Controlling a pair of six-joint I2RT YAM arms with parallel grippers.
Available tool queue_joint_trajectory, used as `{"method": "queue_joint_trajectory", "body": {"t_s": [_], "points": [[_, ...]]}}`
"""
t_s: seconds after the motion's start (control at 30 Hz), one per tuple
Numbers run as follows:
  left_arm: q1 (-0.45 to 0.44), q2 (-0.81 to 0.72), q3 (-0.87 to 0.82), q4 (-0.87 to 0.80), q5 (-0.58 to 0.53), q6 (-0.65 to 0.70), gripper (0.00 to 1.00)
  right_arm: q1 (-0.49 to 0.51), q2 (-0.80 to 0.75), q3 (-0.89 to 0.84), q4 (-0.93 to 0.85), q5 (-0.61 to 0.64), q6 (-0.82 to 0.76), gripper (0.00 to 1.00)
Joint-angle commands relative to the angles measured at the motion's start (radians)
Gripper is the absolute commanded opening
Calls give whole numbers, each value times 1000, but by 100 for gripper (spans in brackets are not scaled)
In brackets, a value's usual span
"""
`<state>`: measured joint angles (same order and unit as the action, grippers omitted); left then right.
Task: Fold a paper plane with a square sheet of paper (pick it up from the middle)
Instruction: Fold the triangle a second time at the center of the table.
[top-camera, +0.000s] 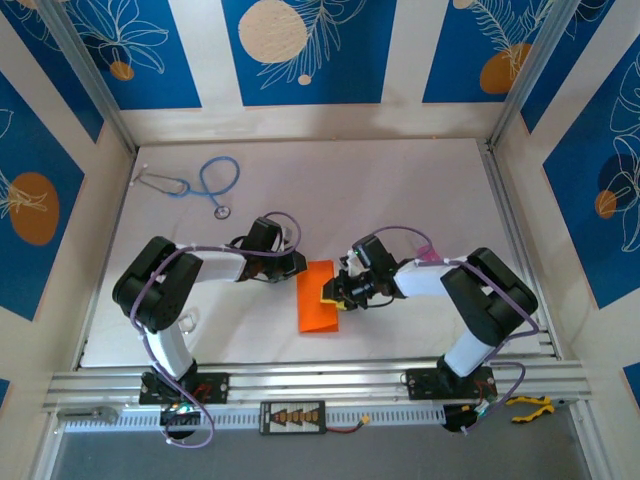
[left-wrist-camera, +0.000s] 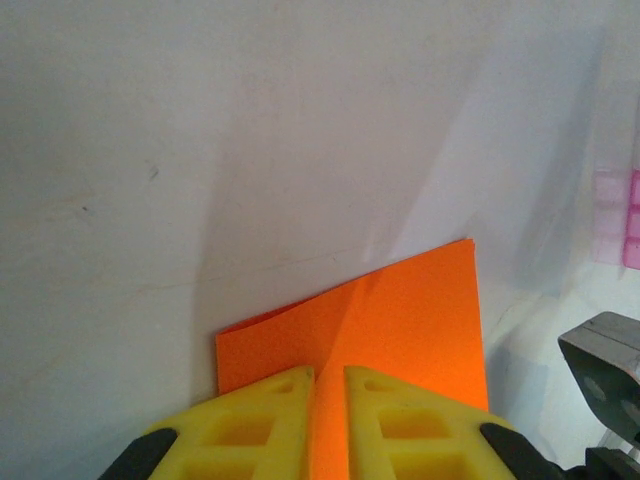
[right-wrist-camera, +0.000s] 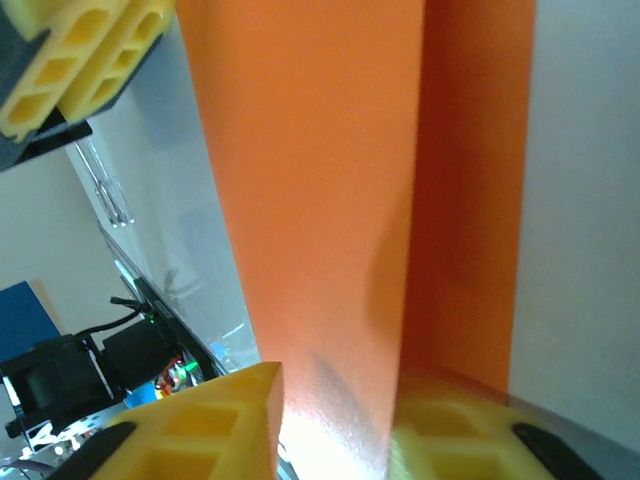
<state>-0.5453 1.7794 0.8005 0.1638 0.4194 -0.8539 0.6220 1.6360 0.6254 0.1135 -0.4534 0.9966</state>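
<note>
Item: my right gripper (right-wrist-camera: 335, 395), yellow honeycomb fingers (right-wrist-camera: 215, 425) at the bottom edge, one on each side of the paper.
Item: folded orange paper (right-wrist-camera: 320, 150), lit layer left, shadowed layer right; whether I pinch it is unclear.
Item: left gripper's fingers (right-wrist-camera: 70, 60), top left, at the paper's edge.
Item: white table (right-wrist-camera: 585, 200), right.

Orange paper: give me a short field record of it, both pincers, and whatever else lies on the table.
paper: orange paper, folded to a narrow strip, between the two arms
left pincer: slightly open at the paper's edge
right pincer: paper runs between its jaws; grip unclear
other: blue stethoscope, far left on the table, apart from the paper
</note>
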Motion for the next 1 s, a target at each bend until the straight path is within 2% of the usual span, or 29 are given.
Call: {"method": "queue_joint_trajectory", "body": {"t_s": [0.0, 0.17, 0.4, 0.47, 0.73, 0.97], "points": [[4, 12, 11, -53, 23, 16, 16, -8, 22, 25, 24, -39, -5, 22], [3, -21, -1, -27, 34, 2, 21, -13, 50, 35, 37, -45, -1, 10], [3, -159, -21, -57, 6, 15, 38, -31, 54, 33, 32, -17, 0, 4], [2, -204, -28, -74, -8, 25, 40, -41, 50, 31, 30, -12, -1, 3], [-20, -389, -81, -152, -100, 76, 42, -72, 33, 24, 4, 2, -7, 3], [-142, -500, -140, -152, -229, 158, 37, -71, 38, 41, -8, -20, -13, 6]]}}
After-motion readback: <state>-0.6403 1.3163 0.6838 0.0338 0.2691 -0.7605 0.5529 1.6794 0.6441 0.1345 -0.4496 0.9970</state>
